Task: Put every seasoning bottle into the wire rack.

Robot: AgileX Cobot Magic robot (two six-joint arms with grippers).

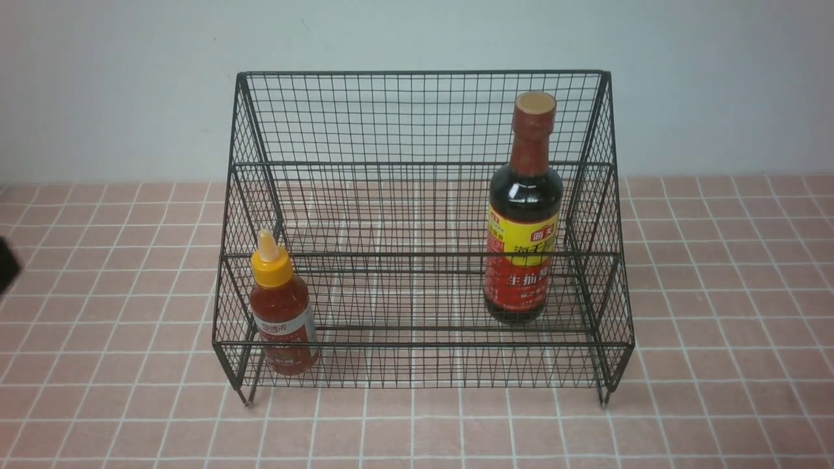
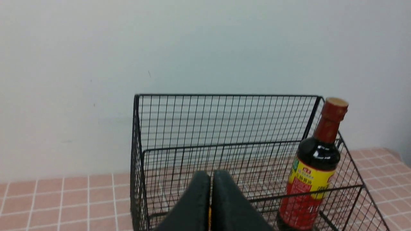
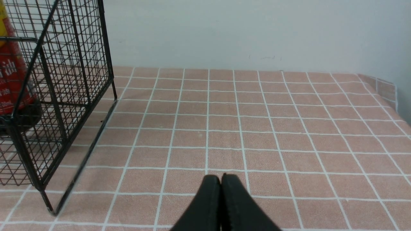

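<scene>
The black wire rack [image 1: 417,117] stands at the middle of the tiled table. The small red-sauce squeeze bottle [image 1: 281,309] with a yellow nozzle cap stands upright in its front left corner. The tall dark soy-sauce bottle [image 1: 523,215] stands upright inside on the right, also seen as the soy-sauce bottle [image 2: 313,179]. My left gripper [image 2: 211,175] is shut and empty, in front of the rack [image 2: 224,122]. Only a thin yellow sliver shows in the slit between its fingers. My right gripper [image 3: 221,178] is shut and empty, low over the tiles beside the rack [image 3: 64,96].
Pink tiles with white seams cover the table [image 1: 717,326], and a pale wall rises behind the rack. A dark part of my left arm [image 1: 6,264] shows at the left edge of the front view. The table's right edge [image 3: 396,102] shows in the right wrist view.
</scene>
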